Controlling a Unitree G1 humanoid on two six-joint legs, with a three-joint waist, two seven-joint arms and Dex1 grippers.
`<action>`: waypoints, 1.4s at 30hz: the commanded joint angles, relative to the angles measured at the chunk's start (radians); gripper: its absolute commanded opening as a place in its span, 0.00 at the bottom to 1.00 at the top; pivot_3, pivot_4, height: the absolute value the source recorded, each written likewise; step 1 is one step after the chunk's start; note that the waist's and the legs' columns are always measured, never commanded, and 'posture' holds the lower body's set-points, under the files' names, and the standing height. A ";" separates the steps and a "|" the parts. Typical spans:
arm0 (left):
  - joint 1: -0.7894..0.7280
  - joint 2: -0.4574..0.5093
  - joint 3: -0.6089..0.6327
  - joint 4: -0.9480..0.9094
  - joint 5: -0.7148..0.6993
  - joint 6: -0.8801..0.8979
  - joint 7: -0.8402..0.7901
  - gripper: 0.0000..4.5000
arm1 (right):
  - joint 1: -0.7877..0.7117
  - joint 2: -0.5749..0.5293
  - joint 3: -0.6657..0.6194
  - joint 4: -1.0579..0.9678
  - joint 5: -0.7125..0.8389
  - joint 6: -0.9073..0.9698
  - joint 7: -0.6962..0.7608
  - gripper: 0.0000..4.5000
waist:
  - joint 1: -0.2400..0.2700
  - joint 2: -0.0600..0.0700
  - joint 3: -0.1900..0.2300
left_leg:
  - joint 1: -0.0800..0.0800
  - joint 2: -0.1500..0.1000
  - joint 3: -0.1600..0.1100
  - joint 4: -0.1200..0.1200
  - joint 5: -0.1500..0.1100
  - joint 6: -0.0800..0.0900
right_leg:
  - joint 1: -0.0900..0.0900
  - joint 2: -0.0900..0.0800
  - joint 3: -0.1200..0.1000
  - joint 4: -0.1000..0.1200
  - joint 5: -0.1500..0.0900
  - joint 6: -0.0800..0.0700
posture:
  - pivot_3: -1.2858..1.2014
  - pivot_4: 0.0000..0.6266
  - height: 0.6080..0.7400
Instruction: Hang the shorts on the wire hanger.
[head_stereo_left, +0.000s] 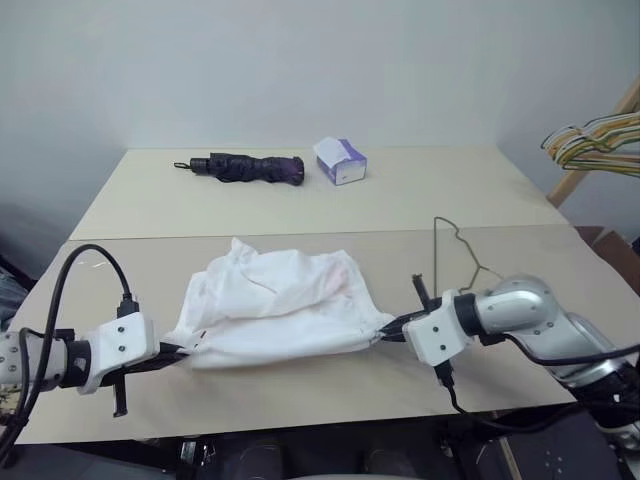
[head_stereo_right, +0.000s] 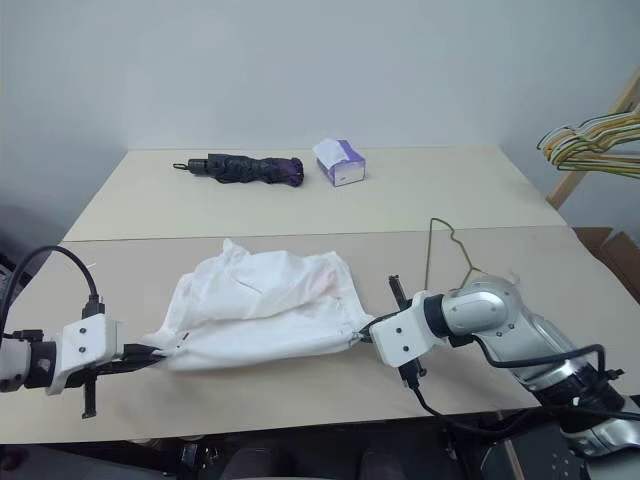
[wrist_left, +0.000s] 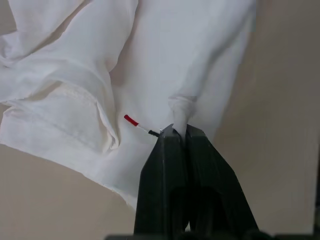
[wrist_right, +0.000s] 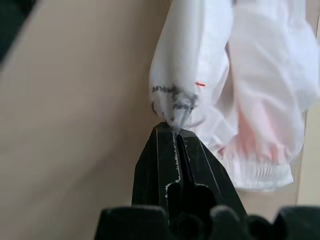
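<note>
The white shorts (head_stereo_left: 275, 305) lie rumpled on the near table, with a faint pink tinge toward their right side. My left gripper (head_stereo_left: 182, 350) is shut on the cloth's left corner, pinching a fold (wrist_left: 180, 112) between its black fingers (wrist_left: 165, 165). My right gripper (head_stereo_left: 392, 327) is shut on the right corner, where dark marks show on the cloth (wrist_right: 172, 97). The cloth is stretched between the two grippers. The thin wire hanger (head_stereo_left: 455, 245) lies flat on the table just beyond my right gripper, its hook pointing to the right; my right arm covers its lower part.
On the far table lie a folded dark umbrella (head_stereo_left: 245, 167) and a small white-and-purple tissue box (head_stereo_left: 340, 160). A bunch of coloured hangers (head_stereo_left: 595, 140) hangs on a wooden stand at the far right. A seam (head_stereo_left: 300, 236) joins the two tables.
</note>
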 joint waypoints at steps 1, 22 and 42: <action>-0.130 -0.009 -0.048 0.011 -0.034 -0.005 0.004 0.00 | -0.061 0.069 -0.044 0.009 0.076 0.198 -0.038 0.01 | 0.001 -0.001 0.000 | 0.001 0.000 0.000 0.000 0.000 0.000 | 0.000 0.000 0.000 0.000 0.000 0.000 | 0.57 0.00 1.00; -1.093 -0.295 0.079 0.307 -0.055 -0.036 0.709 0.00 | -0.622 0.340 -0.157 0.550 -0.498 -0.184 -1.015 0.01 | -0.047 -0.008 -0.007 | -0.024 -0.003 -0.005 -0.016 0.006 -0.022 | -0.029 -0.013 -0.054 0.006 0.009 0.006 | 0.57 0.00 1.00; 0.198 0.042 0.113 -0.157 0.141 -0.058 -0.017 0.00 | -0.039 0.065 0.078 0.199 -0.400 -0.350 -0.266 0.01 | -0.026 -0.004 -0.003 | 0.000 0.000 -0.002 -0.002 0.001 -0.003 | -0.001 -0.014 -0.048 0.000 0.008 -0.007 | 0.57 0.00 1.00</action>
